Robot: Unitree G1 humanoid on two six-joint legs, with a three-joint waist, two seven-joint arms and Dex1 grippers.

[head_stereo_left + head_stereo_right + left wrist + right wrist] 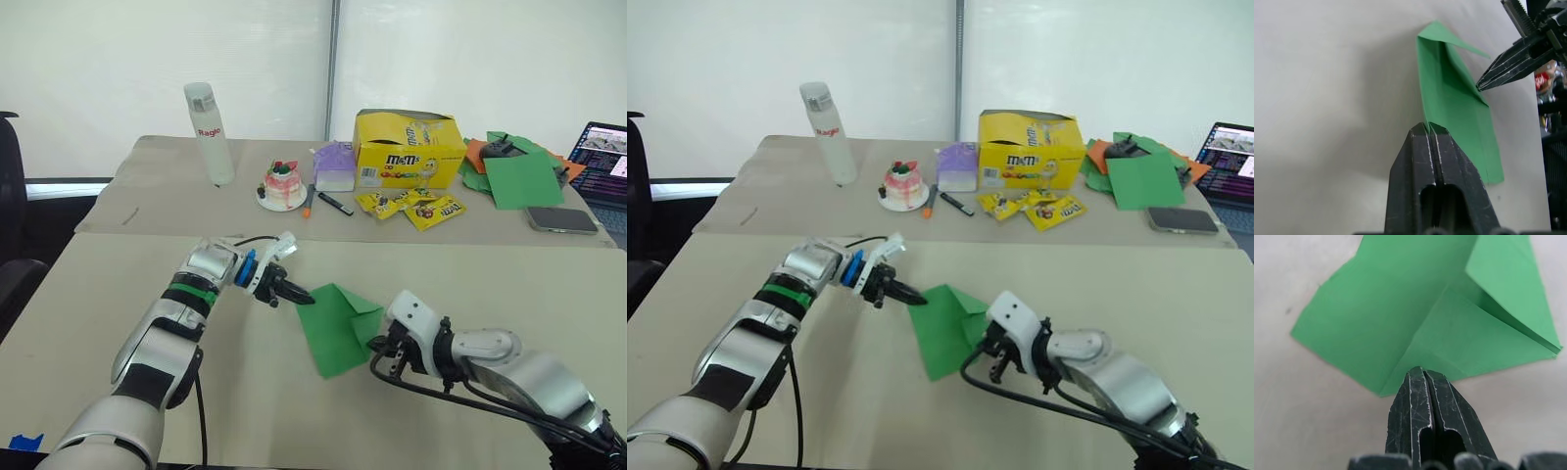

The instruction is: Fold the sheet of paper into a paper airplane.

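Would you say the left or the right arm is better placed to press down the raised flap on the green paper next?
Probably the right. The right gripper, shut, sits at the sheet of paper beside the raised flap, while the shut left gripper pins the opposite corner.

Green sheet of paper, partly folded, lying on the near tabletop.

I see it as bright green, thin and plain, resting mostly flat on the beige tabletop, nearer the front edge than the back and roughly midway between the left and right edges. It sits skewed, its long sides slanting against the table's front edge. One corner on the far right side is folded over into a triangular flap with a sharp crease, its edge lifting slightly. The rest is a single layer, creased and not all flat.
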